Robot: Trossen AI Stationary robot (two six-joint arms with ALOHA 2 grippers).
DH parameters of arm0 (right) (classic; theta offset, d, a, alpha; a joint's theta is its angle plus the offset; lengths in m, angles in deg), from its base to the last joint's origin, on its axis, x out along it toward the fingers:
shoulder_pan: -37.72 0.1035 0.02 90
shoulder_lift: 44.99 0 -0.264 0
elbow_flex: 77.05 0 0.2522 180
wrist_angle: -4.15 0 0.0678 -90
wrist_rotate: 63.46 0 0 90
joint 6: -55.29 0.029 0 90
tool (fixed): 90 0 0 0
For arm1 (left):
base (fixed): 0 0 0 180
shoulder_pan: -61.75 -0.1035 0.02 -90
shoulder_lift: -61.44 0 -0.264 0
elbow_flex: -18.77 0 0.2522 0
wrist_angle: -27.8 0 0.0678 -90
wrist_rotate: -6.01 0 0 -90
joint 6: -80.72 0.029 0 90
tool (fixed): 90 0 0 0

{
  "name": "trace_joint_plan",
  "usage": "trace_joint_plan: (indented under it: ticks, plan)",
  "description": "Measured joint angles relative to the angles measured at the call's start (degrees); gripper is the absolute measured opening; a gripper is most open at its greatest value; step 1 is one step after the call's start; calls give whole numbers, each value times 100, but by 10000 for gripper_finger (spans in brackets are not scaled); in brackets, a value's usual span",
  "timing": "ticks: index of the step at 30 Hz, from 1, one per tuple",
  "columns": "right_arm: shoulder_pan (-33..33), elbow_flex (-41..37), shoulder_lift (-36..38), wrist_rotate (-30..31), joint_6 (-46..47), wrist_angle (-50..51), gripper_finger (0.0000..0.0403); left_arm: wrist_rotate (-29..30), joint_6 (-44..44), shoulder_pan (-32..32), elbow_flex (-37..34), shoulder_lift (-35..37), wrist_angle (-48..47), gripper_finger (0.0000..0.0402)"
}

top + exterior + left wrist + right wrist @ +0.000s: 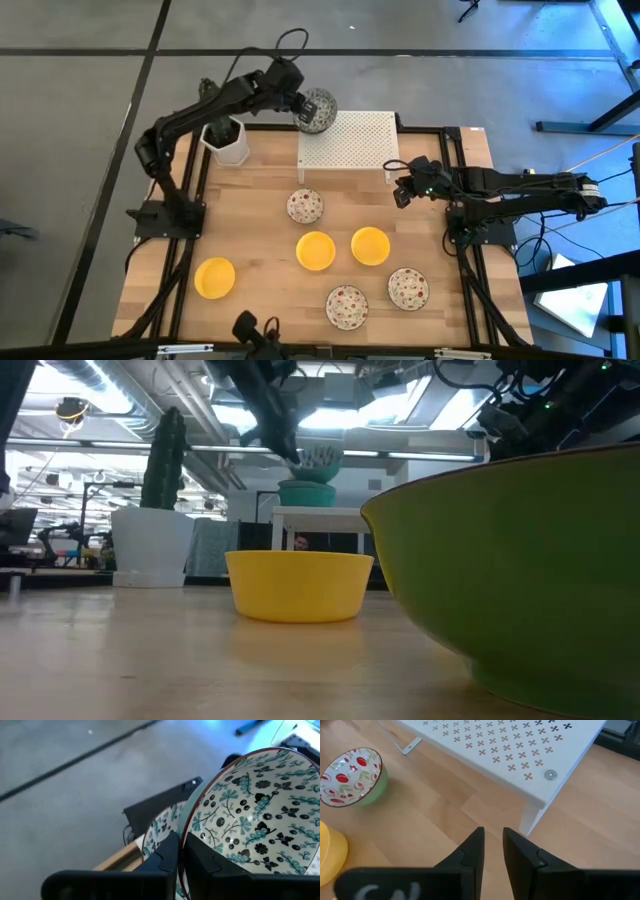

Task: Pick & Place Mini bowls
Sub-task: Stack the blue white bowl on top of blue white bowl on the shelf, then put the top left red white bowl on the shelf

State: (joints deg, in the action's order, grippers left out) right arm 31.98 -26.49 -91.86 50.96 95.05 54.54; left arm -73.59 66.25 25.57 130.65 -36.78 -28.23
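Note:
My left gripper (303,112) is over the far left corner of the white rack (350,140), shut on a teal-speckled bowl (318,110). Right under it, another teal-speckled bowl (160,827) sits on the rack top, also seen in the low view (307,492). On the table are three yellow bowls (316,250) (370,245) (214,277) and three red floral bowls (304,207) (346,306) (408,288). My right gripper (400,192) waits, narrowly open, by the rack's near right leg (530,817). My left gripper (181,842) pinches the teal-speckled bowl by its rim (186,834), with one finger (202,862) inside the bowl and the other (167,855) outside. The bowl is tilted on edge, its open side turned sideways. I cannot tell whether it touches the bowl below.
A white pot with a green cactus (228,140) stands left of the rack. In the low view a green-sided bowl (520,580) fills the near right and a yellow bowl (297,585) stands mid-table. Bare wood lies along the table's left side and between rack and bowls.

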Motion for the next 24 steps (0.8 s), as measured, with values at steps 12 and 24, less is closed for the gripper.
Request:
trace_joint_plan:
  ticks: [12,24]
  plan:
    - [0,0,0,-2,7,12,71,-416,-159,-326,9,-38,-264,61]
    - [0,0,0,-59,26,17,71,-219,309,-344,11,-38,-509,153]
